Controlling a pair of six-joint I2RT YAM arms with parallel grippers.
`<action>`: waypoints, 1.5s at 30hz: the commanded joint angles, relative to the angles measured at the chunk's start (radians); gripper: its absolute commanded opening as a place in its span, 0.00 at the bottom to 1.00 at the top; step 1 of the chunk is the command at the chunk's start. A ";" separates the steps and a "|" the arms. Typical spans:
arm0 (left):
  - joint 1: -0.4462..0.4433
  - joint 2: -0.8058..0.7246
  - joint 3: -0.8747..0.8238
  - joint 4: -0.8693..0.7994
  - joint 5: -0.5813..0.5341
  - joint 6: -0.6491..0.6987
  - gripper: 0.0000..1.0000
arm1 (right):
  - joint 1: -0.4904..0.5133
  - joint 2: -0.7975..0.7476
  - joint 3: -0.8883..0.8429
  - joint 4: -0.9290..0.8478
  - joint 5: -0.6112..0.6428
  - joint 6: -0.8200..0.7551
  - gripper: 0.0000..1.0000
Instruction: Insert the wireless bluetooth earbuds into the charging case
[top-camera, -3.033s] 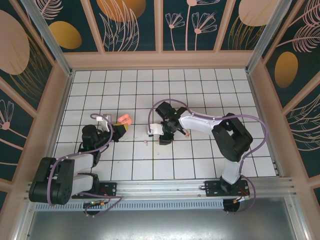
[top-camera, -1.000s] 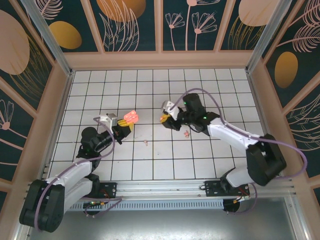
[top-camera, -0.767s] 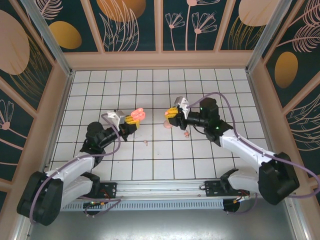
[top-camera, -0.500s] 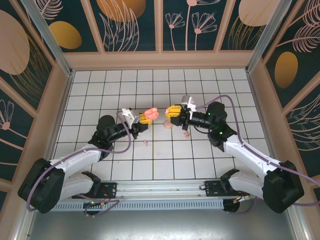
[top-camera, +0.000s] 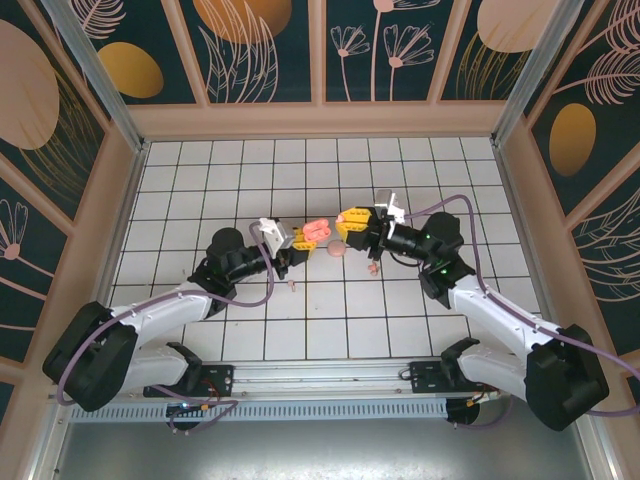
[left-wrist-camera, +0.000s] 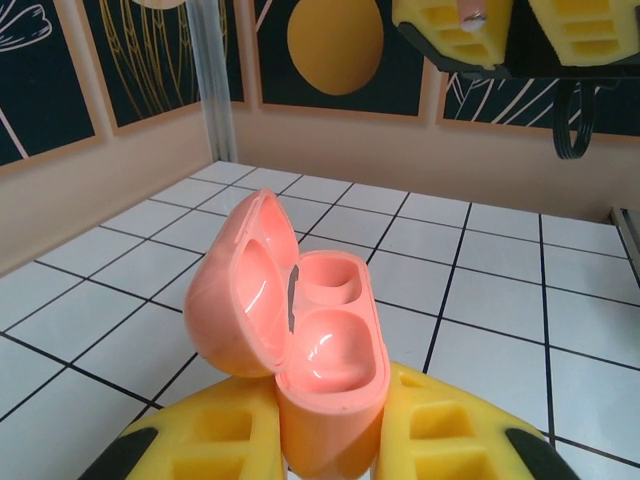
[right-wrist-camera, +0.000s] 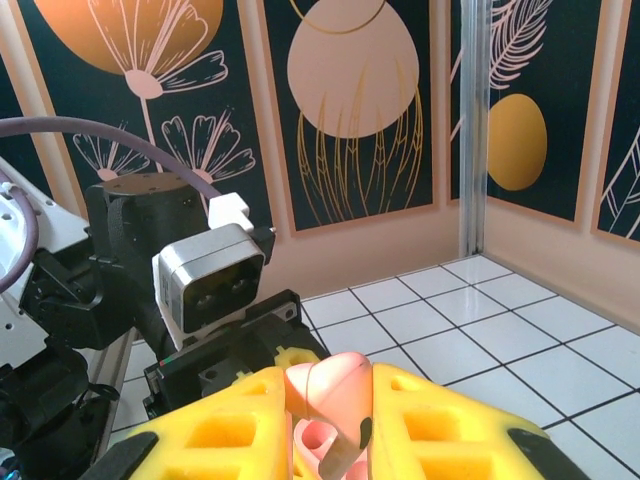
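My left gripper (top-camera: 297, 237) (left-wrist-camera: 335, 398) is shut on the salmon-pink charging case (top-camera: 318, 230) (left-wrist-camera: 325, 345). The case is held upright above the tiles with its lid swung open to the left, and both wells are bare. My right gripper (top-camera: 350, 222) (right-wrist-camera: 330, 385) faces it from the right, very close, shut on a pale pink earbud (right-wrist-camera: 345, 385) with a short silvery stem. The case's open wells (right-wrist-camera: 320, 445) show just beyond that earbud. My right gripper's yellow fingers (left-wrist-camera: 445, 25) hang at the top of the left wrist view. Another small pink earbud (top-camera: 373, 267) lies on the tiles.
A paler pink round disc (top-camera: 335, 249) lies on the tiles under the two grippers. A tiny pinkish bit (top-camera: 291, 285) sits on a tile in front of the left arm. The left arm's wrist camera (right-wrist-camera: 210, 275) is right in front of my right fingers. Patterned walls enclose the tiled floor (top-camera: 450, 180).
The left gripper has carried the open case right toward the middle. The right gripper, raised off the tiles with the earbud, turned to face it. The gap between them has nearly closed.
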 joint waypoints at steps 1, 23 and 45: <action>-0.005 0.002 0.032 0.075 -0.005 -0.013 0.06 | -0.003 0.004 -0.011 0.071 0.020 0.021 0.21; -0.025 0.013 0.057 0.074 0.013 -0.026 0.06 | 0.061 0.102 0.022 0.108 0.001 0.000 0.21; -0.032 0.014 0.071 0.084 0.010 -0.042 0.06 | 0.121 0.198 0.044 0.210 0.050 0.015 0.21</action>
